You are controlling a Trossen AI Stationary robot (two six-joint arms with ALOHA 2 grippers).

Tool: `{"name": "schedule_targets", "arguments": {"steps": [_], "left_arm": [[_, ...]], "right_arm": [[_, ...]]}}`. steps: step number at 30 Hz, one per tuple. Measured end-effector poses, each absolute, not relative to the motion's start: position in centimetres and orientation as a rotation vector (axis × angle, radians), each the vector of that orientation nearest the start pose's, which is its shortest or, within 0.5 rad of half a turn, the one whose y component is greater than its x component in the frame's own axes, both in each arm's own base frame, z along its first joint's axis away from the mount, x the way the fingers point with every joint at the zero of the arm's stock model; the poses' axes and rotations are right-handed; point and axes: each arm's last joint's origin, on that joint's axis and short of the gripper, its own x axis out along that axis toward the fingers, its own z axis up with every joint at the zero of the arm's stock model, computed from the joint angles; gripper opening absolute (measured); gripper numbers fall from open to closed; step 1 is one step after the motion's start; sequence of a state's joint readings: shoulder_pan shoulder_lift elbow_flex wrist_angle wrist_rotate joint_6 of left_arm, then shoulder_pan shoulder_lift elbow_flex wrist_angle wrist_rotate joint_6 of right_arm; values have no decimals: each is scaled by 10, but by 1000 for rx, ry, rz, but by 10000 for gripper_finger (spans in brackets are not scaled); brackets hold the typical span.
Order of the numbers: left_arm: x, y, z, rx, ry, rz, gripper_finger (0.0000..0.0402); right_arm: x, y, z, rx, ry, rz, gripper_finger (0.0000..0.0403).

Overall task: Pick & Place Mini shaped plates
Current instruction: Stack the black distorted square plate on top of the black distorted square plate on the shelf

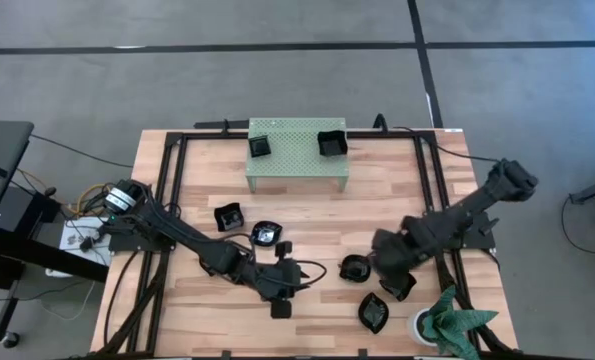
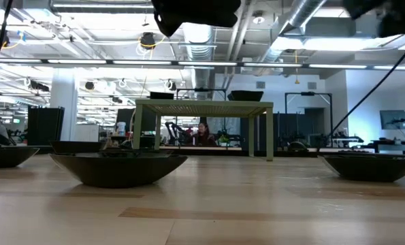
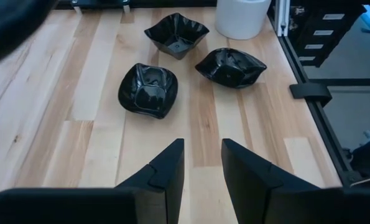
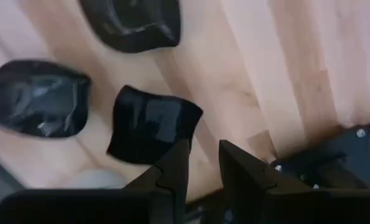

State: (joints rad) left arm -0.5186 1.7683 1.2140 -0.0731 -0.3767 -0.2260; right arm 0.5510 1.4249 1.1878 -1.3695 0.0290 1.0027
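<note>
Plates (image 1: 374,312) crowd the table's right half beside right claw (image 1: 389,283).

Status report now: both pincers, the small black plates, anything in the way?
Left pincer open, empty, well above bare wood. Right pincer open at a square plate, no grip yet. Two plates already on green stand. Nothing in the way.
</note>
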Motion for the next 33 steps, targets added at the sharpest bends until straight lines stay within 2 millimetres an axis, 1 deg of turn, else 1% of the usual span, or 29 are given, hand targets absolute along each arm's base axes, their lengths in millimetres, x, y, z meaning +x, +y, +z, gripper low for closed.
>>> {"name": "schedule_targets", "arguments": {"steps": [2, 5, 7, 11, 15, 18, 21, 25, 33], "left_arm": [[342, -184, 229, 53, 576, -76, 108], [341, -186, 229, 53, 574, -80, 108], [341, -186, 229, 53, 573, -81, 108], [342, -186, 229, 52, 572, -80, 108], [342, -186, 229, 51, 569, -80, 108], [342, -186, 230, 50, 568, -80, 108], [342, -186, 230, 50, 568, -80, 108], [342, -186, 230, 50, 568, -80, 108], [342, -186, 230, 50, 568, -80, 108]], "right_arm": [[193, 129, 261, 345, 1499, -416, 84], [185, 147, 242, 340, 1522, -361, 84], [185, 159, 231, 346, 1508, -308, 84], [185, 176, 217, 403, 1486, -317, 84], [191, 185, 202, 409, 1486, -364, 84], [194, 188, 190, 403, 1512, -421, 84], [197, 192, 179, 393, 1548, -440, 84], [198, 193, 174, 395, 1559, -453, 84], [196, 191, 189, 439, 1521, -405, 84]]}}
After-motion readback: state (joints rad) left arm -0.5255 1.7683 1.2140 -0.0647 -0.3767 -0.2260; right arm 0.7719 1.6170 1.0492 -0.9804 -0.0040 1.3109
